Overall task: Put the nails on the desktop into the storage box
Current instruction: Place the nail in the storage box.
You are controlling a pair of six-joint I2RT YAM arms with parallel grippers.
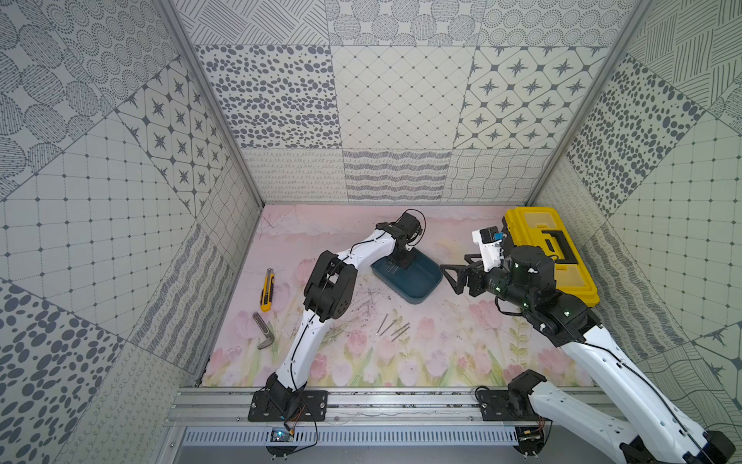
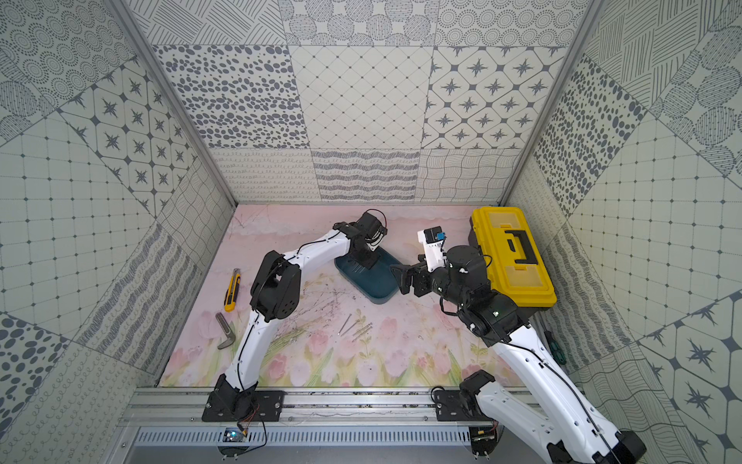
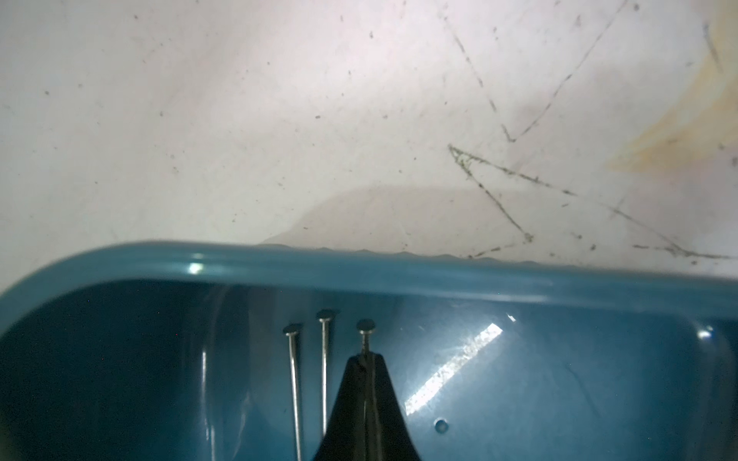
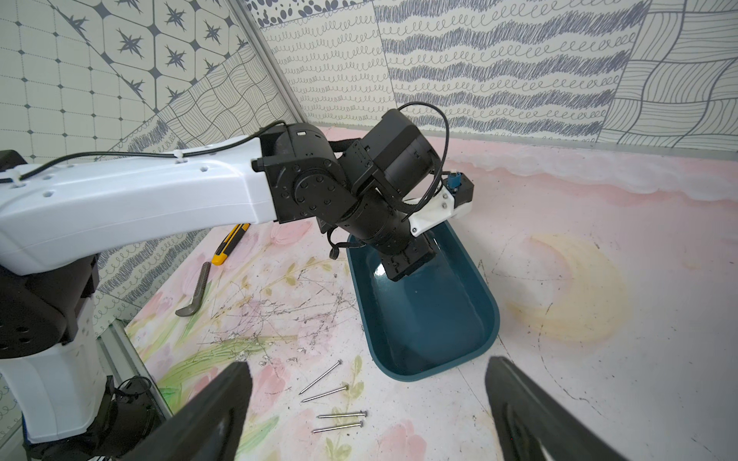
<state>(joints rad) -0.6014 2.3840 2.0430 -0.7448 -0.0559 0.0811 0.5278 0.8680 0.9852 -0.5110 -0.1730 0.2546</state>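
Three of the nails are inside the storage box (image 3: 359,267), which stands about mid-worktop, toward the back edge. Two lie flat side by side (image 3: 293,383), and the third nail (image 3: 366,329) is pinched just under its head by the left jaws, which are closed tight on it low in the box. Four more loose nails (image 4: 331,399) lie in a close bunch on the worktop (image 1: 441,361), between the box and the front edge.

The held nail's head is near the box wall, so a release here could bounce it off the wall, and lifting away without opening would carry it out again. The light tub may slide if the jaws drag on it. The right jaws, spread wide and empty, hover well above the worktop, clear of the box. Taking one of the bunched nails may shift its neighbours.

The held nail's shank is hidden behind the jaws, so whether its tip rests on the box floor cannot be told. In both top views the left arm (image 1: 361,253) covers part of the box.
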